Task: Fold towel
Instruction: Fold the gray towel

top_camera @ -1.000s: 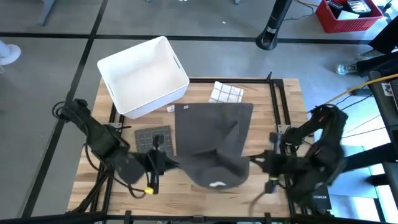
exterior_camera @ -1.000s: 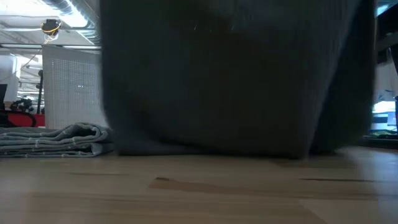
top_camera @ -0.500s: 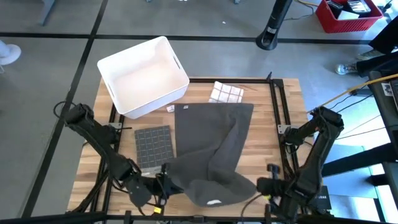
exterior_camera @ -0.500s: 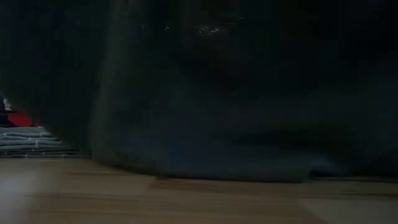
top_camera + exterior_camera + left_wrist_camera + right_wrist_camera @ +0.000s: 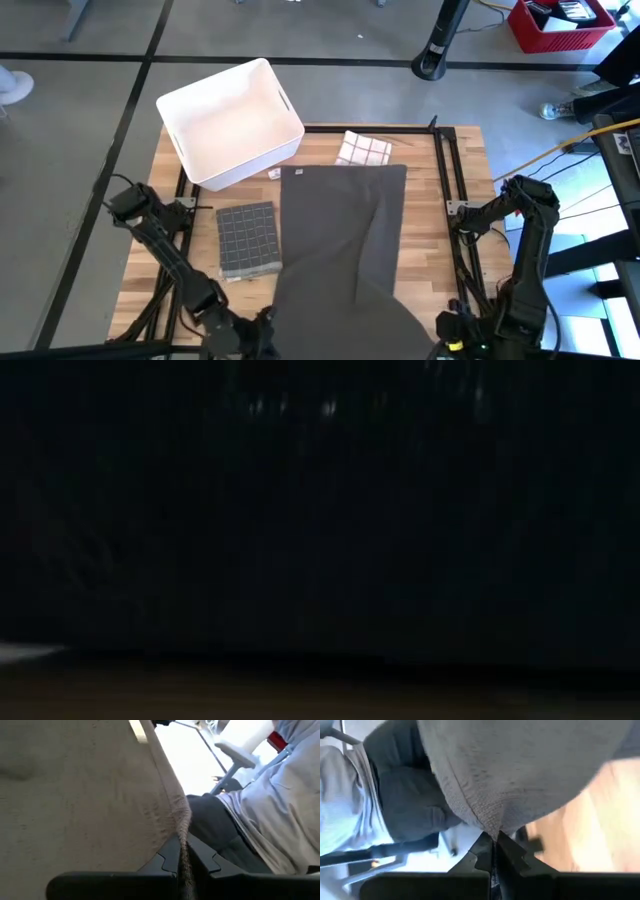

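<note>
Stretching the large dark grey cloth towel (image 5: 340,260) flat down the centre of the frame, the left gripper (image 5: 181,862) and right gripper (image 5: 492,854) each pinch a near corner, fingers clamped on fabric. Judging by the diagonal crease, even tension from both arms should smooth it before folding.

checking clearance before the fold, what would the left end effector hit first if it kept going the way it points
Likely a seated person beyond the table's near edge; depth is unclear. The left end effector holds the towel.
</note>
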